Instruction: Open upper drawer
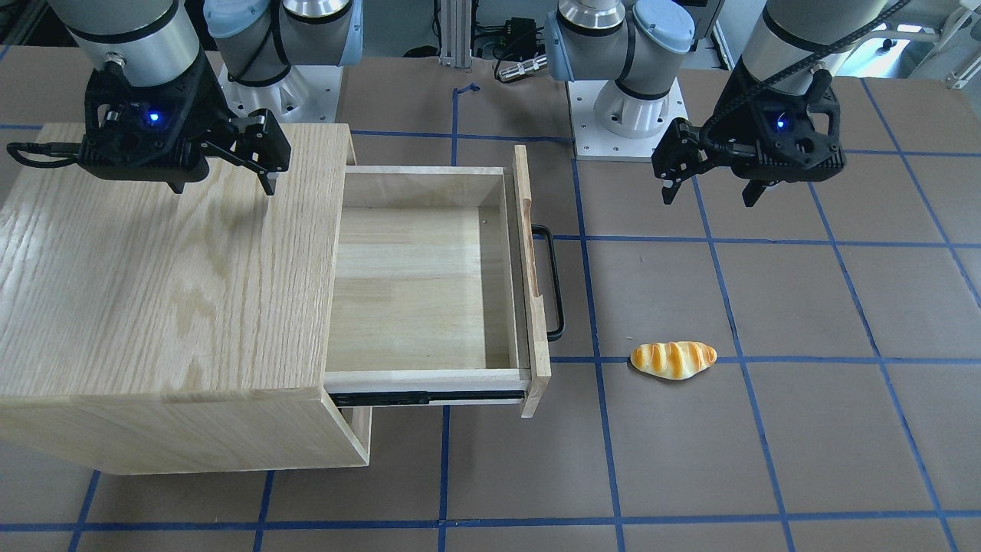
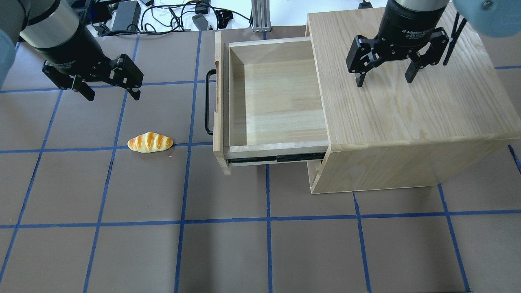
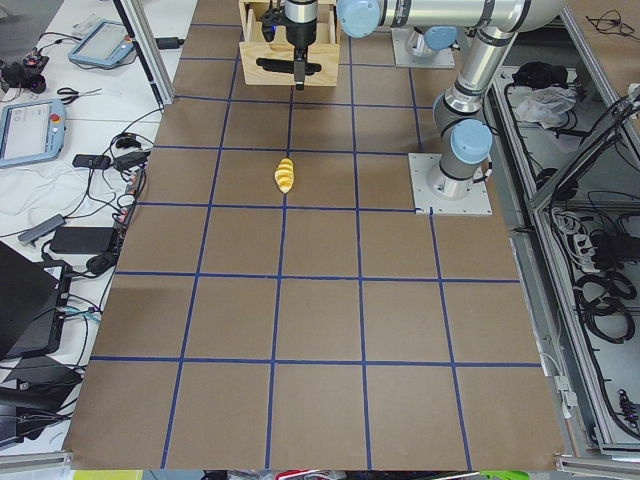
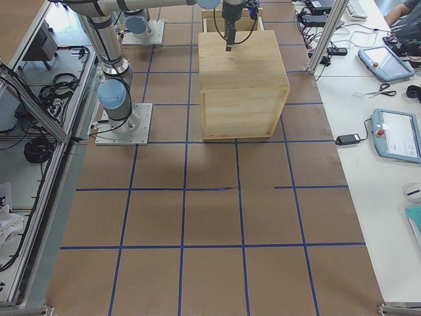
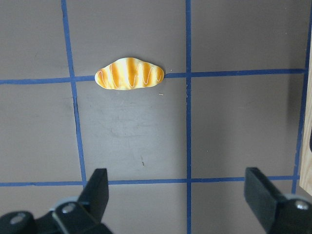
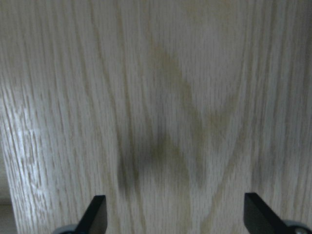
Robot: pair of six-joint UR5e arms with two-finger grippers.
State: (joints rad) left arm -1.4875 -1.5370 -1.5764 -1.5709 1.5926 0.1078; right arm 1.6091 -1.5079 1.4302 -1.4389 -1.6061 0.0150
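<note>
The upper drawer (image 1: 418, 287) stands pulled far out of the oak-grain cabinet (image 1: 153, 268), its pale-wood box empty. Its black bar handle (image 1: 555, 282) faces the table's middle, and a black side rail (image 1: 429, 397) shows. In the overhead view the drawer (image 2: 281, 101) and handle (image 2: 208, 101) lie left of the cabinet (image 2: 407, 118). My left gripper (image 2: 112, 96) is open and empty, above the table left of the handle. My right gripper (image 2: 384, 81) is open and empty, above the cabinet top.
A toy bread roll (image 2: 149, 142) lies on the brown mat in front of the drawer's handle, below my left gripper (image 5: 178, 195) in the left wrist view (image 5: 129, 73). The right wrist view shows only the cabinet top (image 6: 156, 97). Blue tape lines grid the table.
</note>
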